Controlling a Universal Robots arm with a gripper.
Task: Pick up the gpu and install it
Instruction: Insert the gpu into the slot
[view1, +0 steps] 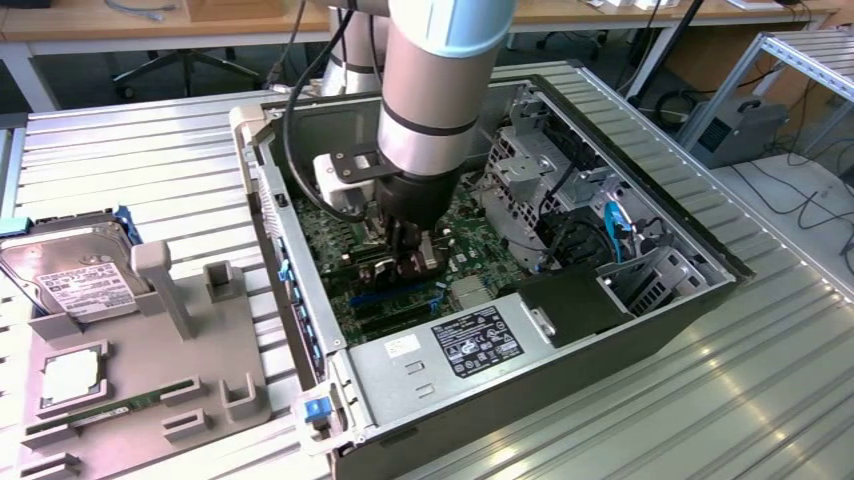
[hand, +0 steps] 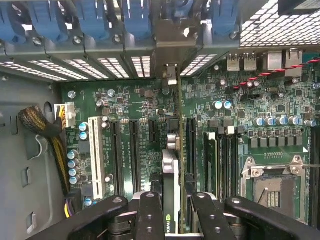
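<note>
Exterior view: we see the grey tubular robot arm (view1: 427, 100) reaching straight down into the open black steel computer case (view1: 534, 400), its black gripper (view1: 407, 262) low over the green motherboard (view1: 467, 212). Wrist view: the gripper (hand: 173, 198) clamps the thin, dark-faced, green-edged gpu (hand: 170, 166) on edge above the black slots (hand: 134, 150). We judge installation in hand, and seating calls for a square, straight press

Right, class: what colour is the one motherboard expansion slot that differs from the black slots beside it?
The slot is white; the wrist view shows it best.

Exterior view looks down into the open case (view1: 574, 385); wrist view hangs close over its motherboard (hand: 145, 105).
</note>
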